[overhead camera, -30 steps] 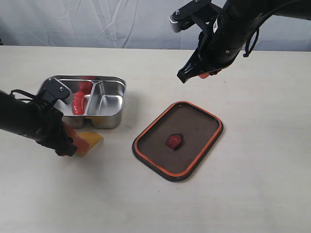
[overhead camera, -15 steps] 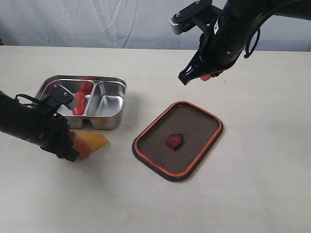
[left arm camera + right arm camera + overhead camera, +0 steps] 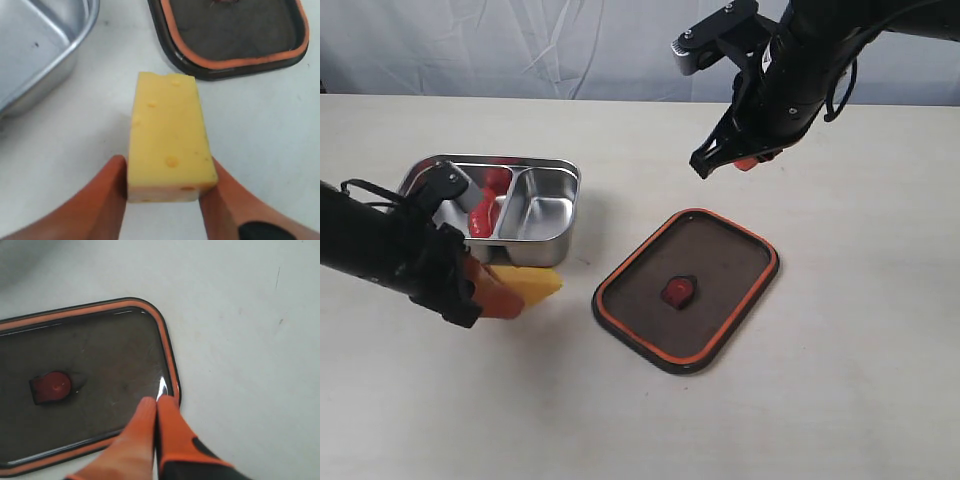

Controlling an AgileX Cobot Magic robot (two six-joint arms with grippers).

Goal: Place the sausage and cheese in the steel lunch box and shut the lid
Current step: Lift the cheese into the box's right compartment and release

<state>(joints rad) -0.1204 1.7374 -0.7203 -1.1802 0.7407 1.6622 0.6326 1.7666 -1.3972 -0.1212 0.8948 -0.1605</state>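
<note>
Your left arm hides part of the sausage (image 3: 483,213) in the steel lunch box (image 3: 535,250), left compartment, nr tabletop's left edge. Left gripper (image 3: 165,170) sits low beside the box. The wrist view shows its fingers clamped on the cheese (image 3: 167,125). Right gripper (image 3: 704,162) hangs above the lid (image 3: 720,262), fingers together.
</note>
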